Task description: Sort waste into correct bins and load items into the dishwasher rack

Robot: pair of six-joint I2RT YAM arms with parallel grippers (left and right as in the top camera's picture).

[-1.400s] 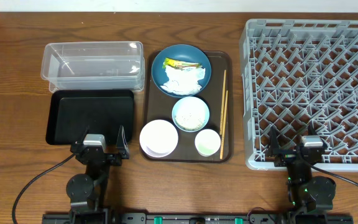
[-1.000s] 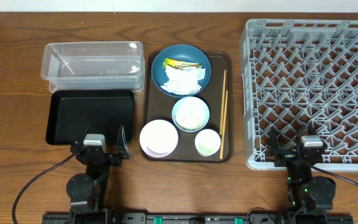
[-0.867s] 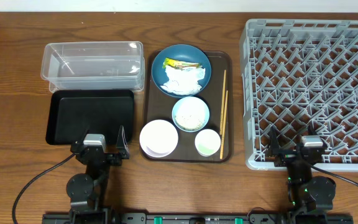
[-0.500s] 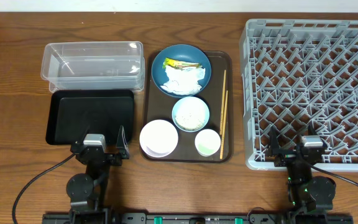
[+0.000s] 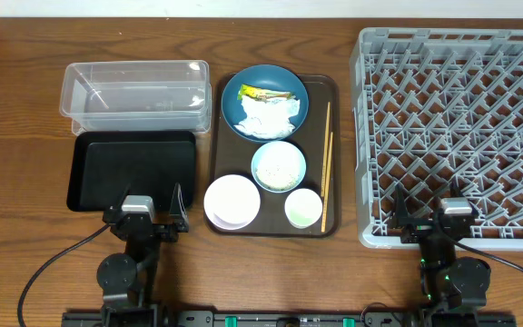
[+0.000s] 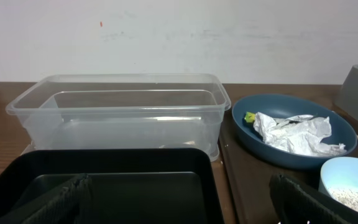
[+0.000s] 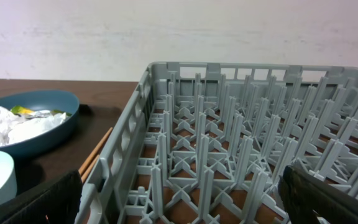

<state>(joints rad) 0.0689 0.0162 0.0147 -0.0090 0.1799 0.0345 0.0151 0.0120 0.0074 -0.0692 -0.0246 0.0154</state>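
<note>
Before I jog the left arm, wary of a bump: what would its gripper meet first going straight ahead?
Probably the clear tub, lying beyond the black tray under the open left gripper. The gripper might clear the tub's rim; height is hard to judge.

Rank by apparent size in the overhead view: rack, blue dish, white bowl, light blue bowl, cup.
1. rack, by far the largest
2. blue dish
3. white bowl and light blue bowl: look about alike, so not ranked
4. cup, the smallest
</note>
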